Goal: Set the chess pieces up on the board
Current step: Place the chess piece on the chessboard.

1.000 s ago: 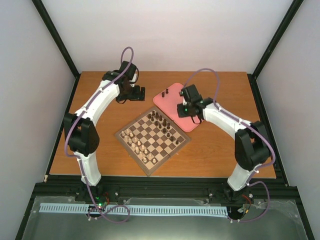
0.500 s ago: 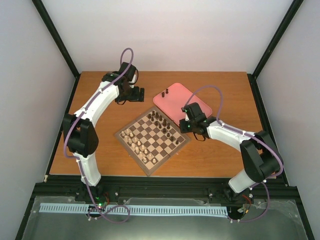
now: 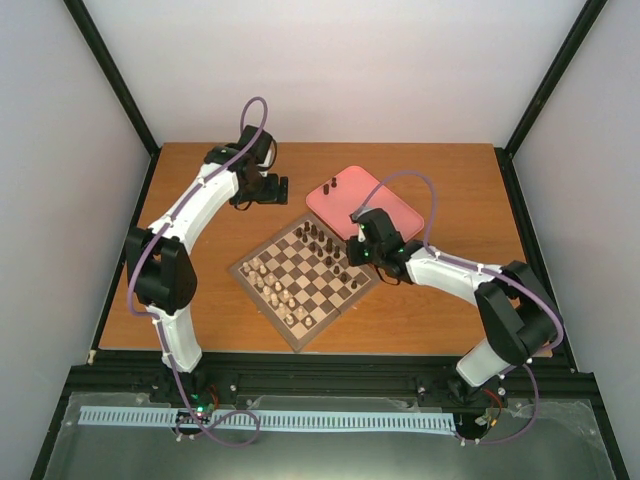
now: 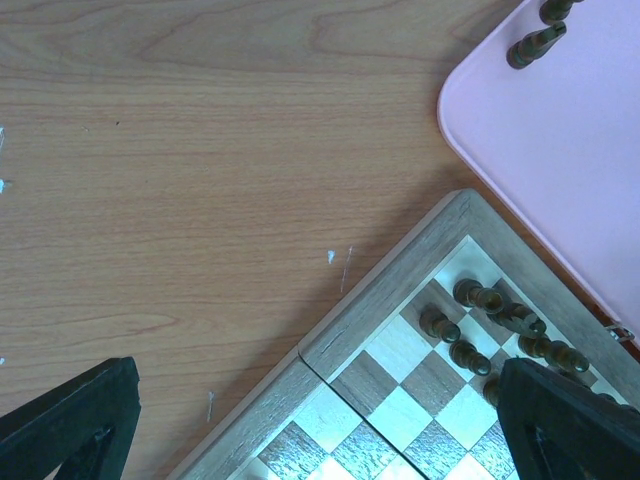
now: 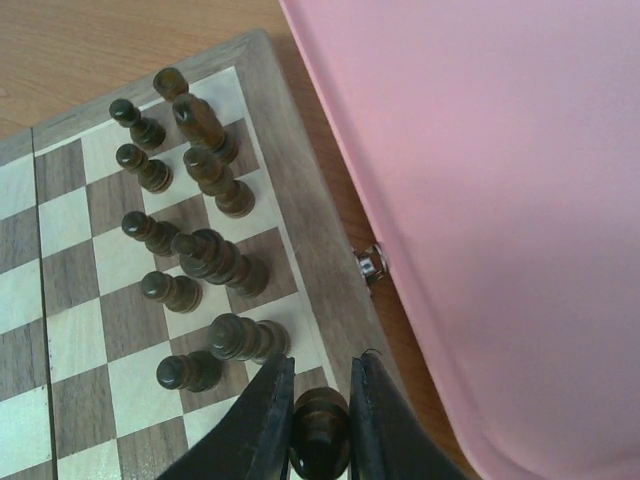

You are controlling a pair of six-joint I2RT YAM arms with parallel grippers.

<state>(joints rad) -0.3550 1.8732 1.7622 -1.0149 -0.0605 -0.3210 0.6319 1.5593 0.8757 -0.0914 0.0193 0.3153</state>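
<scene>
The right hand (image 5: 321, 392) is squeezed narrow on one dark chess piece (image 5: 320, 432). It grips the piece by its round top, so the piece hangs straight up and down. The hand holds it over the edge of the board (image 5: 292, 200), on the side next to the pink tray (image 5: 480, 200). This looks like the way to bring it from the tray to its square. Held upright, it can be set down standing.

The other dark chessmen (image 5: 212, 178) stand in two rows along that same edge. The held one probably belongs in a free square near the corner there. Two more dark pieces (image 3: 331, 185) sit on the far end of the tray, so the job seems nearly done but not finished. The pale chessmen (image 3: 272, 285) stand on the opposite side of the board.

The left hand (image 4: 318, 375) hangs over the table (image 4: 200, 150) by the board's far corner. Its fingers are wide apart with nothing in them, likely so it is out of the way.

No words, names or labels can be read on anything. A small metal clasp (image 5: 370, 263) sits on the board's side.
</scene>
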